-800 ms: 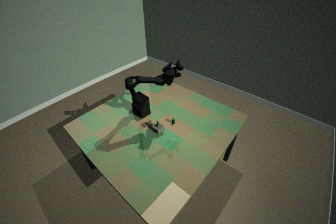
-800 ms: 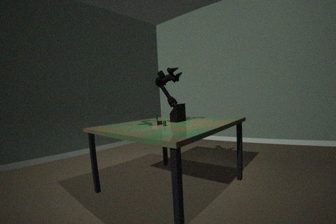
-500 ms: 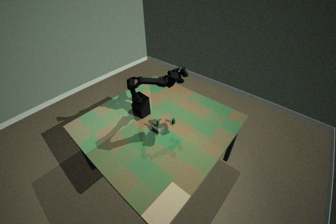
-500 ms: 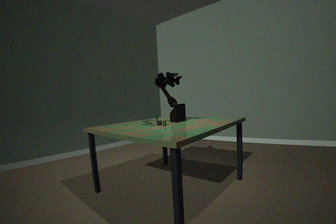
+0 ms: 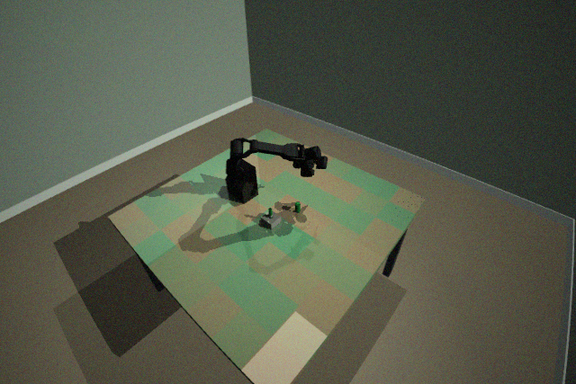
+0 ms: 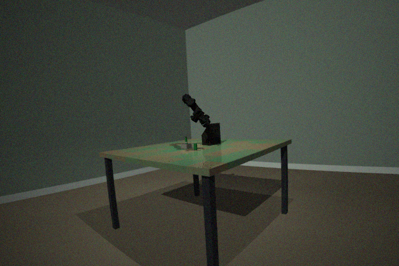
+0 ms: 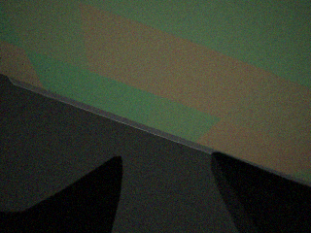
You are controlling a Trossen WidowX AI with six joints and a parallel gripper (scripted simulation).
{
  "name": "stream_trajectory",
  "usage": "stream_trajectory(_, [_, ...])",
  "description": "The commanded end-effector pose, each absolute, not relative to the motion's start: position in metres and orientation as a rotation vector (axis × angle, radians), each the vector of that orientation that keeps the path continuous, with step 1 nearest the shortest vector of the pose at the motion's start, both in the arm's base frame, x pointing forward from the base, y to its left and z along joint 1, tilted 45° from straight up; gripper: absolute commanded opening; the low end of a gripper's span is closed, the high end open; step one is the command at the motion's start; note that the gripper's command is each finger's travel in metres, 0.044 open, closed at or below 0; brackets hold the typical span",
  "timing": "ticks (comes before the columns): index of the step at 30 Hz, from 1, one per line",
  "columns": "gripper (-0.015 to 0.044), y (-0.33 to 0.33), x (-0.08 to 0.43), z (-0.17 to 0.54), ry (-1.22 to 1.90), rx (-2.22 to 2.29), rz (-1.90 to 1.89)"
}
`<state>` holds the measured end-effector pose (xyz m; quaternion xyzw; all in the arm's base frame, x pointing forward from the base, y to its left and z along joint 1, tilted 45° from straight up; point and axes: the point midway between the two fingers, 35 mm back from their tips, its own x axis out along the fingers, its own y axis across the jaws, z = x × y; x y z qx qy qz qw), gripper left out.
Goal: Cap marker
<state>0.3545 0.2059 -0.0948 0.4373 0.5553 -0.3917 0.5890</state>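
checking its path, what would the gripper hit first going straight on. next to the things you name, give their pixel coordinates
Probably the table's edge [image 7: 112, 117] or the floor just past it; depth is unclear, and the gripper [image 7: 166, 161] has nothing nearer ahead.
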Motion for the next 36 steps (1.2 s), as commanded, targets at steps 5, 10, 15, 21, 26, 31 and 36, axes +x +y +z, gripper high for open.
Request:
stream_trajectory(5, [0.0249, 0.086, 0.345, -0.092, 1.138, 0.285, -1.131])
stream_trajectory(10, [0.0249, 0.054, 0.338, -0.078, 1.122, 0.044, -1.162])
stream_trajectory(15, [0.0249, 0.054, 0.338, -0.078, 1.122, 0.044, -1.162])
stream_trajectory(21, [0.0249, 0.029, 0.336, -0.1, 1.121, 0.043, -1.163])
stream_trajectory(26, [0.0249, 0.027, 0.336, -0.102, 1.121, 0.043, -1.163])
stream_trajectory(31, [0.0249, 0.016, 0.336, -0.111, 1.12, 0.043, -1.163])
stream_trajectory(36, [0.0249, 0.014, 0.336, -0.113, 1.12, 0.043, -1.163])
